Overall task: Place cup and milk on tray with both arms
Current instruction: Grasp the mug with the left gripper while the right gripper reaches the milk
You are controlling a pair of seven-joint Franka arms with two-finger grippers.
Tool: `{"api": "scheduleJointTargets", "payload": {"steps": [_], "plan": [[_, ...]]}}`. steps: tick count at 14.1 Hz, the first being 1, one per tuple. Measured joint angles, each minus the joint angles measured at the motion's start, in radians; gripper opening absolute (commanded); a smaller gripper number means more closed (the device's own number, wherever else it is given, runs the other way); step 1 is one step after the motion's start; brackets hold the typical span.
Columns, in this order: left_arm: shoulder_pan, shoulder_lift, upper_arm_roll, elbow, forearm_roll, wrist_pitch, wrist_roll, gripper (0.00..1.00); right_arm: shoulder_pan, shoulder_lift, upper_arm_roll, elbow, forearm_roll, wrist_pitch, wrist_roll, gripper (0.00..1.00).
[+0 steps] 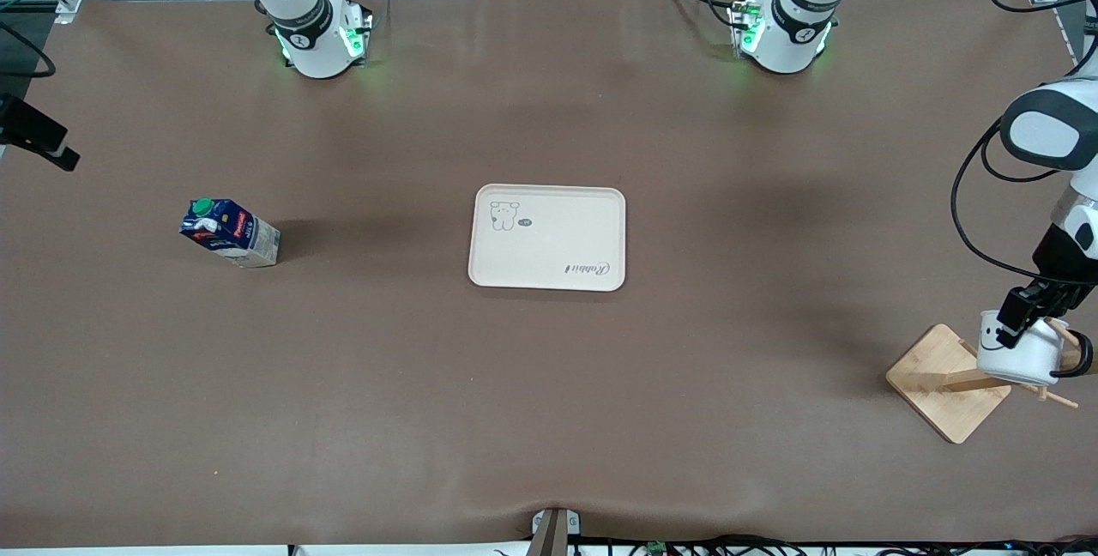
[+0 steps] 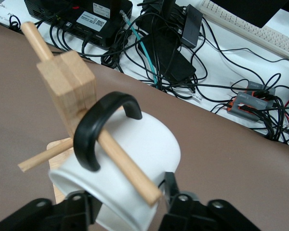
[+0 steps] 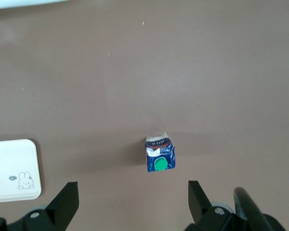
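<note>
Cup (image 1: 1016, 353) hangs by its handle on the wooden rack's (image 1: 948, 383) peg at the left arm's end of the surface; the left end effector (image 1: 1021, 326) straddles its wall, whether gripping I cannot tell. Next comes letting go of it on the peg. Right end effector (image 3: 130, 202) hovers open over the upright milk (image 1: 230, 233). Tray (image 1: 549, 277) waits between them.

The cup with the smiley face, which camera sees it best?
The left wrist view shows the cup best: close up, its black handle hooked over a peg of the wooden rack, the left pincer around its wall. The front view shows it small, at the table's edge, smiley visible. The right wrist view misses it.
</note>
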State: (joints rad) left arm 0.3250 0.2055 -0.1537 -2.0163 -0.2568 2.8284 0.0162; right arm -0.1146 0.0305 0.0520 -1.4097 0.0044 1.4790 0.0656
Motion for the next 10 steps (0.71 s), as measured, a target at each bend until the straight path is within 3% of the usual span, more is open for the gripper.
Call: {"api": "scheduleJointTargets", "payload": {"steps": [2, 4, 10], "plan": [[0.000, -0.004, -0.003, 0.002, 0.000, 0.001, 0.000, 0.10, 0.000, 0.012, 0.000, 0.000, 0.000, 0.002, 0.000, 1.00], [-0.001, -0.015, -0.012, 0.002, 0.000, 0.001, 0.000, 0.00, 0.000, 0.044, 0.001, -0.004, 0.000, 0.025, 0.000, 1.00], [0.003, -0.048, -0.014, -0.006, 0.000, -0.065, 0.033, 0.00, 0.008, 0.158, 0.010, -0.004, 0.001, 0.098, -0.001, 1.00]]}}
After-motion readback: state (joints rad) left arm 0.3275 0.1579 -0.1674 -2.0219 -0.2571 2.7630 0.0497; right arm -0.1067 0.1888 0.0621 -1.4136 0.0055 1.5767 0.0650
